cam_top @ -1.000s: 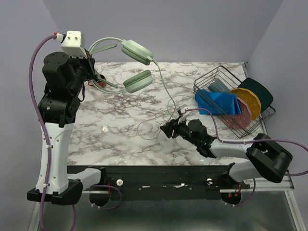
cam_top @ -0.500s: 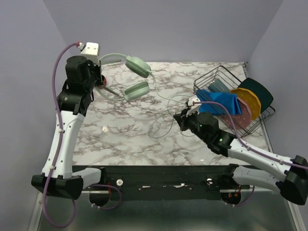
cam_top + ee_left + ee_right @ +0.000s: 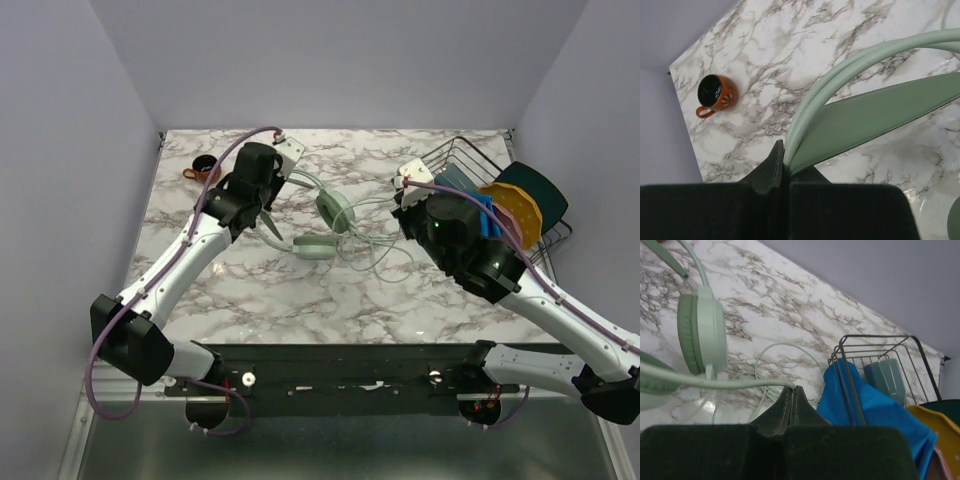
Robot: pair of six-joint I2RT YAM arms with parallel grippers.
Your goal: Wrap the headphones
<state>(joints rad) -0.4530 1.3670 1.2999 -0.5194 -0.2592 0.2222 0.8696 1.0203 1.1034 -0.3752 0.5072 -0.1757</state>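
The pale mint-green headphones point(image 3: 335, 211) hang over the table's middle, one cup behind the other point(image 3: 313, 246). My left gripper point(image 3: 270, 205) is shut on the slim headband point(image 3: 850, 65); its jaws pinch the band's middle. The thin cable point(image 3: 372, 250) lies in loose loops to the right of the cups. My right gripper point(image 3: 794, 388) is shut on the cable point(image 3: 715, 384), which runs left from its tips past one cup point(image 3: 702, 335). In the top view the right gripper's tips are hidden under its wrist point(image 3: 415, 200).
An orange mug point(image 3: 203, 169) stands at the back left; it also shows in the left wrist view point(image 3: 715, 93). A wire rack point(image 3: 455, 160) at the back right holds a blue cloth point(image 3: 875, 410), a grey-blue item point(image 3: 885, 377) and plates point(image 3: 520, 215).
My left arm has come down and to the right, bringing the headphones from high at the back left to above the table's middle. My right arm has moved back and right with the cable.
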